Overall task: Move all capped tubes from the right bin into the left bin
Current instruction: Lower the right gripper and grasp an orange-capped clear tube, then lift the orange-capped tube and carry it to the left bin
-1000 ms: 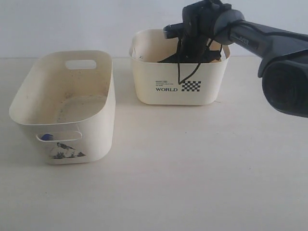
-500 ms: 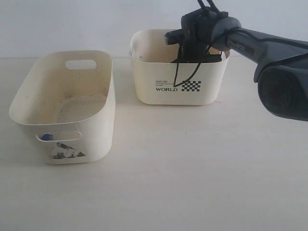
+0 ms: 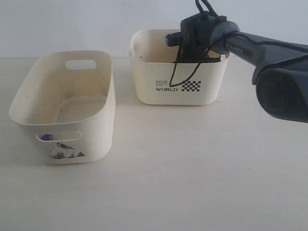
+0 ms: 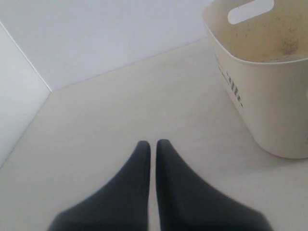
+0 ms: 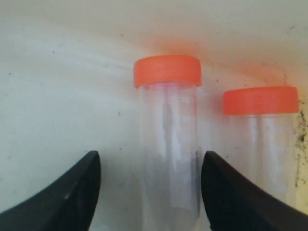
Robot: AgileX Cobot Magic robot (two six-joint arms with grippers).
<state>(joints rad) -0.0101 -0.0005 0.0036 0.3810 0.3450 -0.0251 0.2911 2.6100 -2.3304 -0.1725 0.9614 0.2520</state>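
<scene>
Two capped tubes with orange caps lie inside the right bin (image 3: 178, 82), the cream tub printed "WORLD". In the right wrist view, one capped tube (image 5: 168, 144) lies between the fingers of my right gripper (image 5: 150, 161), which is open and straddles it without closing. The other capped tube (image 5: 262, 139) lies just outside one finger, by the bin wall (image 5: 72, 72). My right wrist (image 3: 199, 31) dips into that bin and the rim hides the fingertips. My left gripper (image 4: 153, 143) is shut and empty over the table, apart from the left bin (image 4: 260, 96). A blue cap (image 3: 45, 137) shows through the left bin's (image 3: 103, 110) slot handle.
The two bins stand apart on a pale table (image 3: 192, 168), with a white wall behind. A black cable (image 3: 175, 72) from the right wrist hangs over the front of the right bin. The right arm's dark casing (image 3: 284, 91) looms at the right edge.
The right wrist has shifted slightly at the right bin's rim and tilted more upright. The jaws stay open. Both bins have stayed where they were.
</scene>
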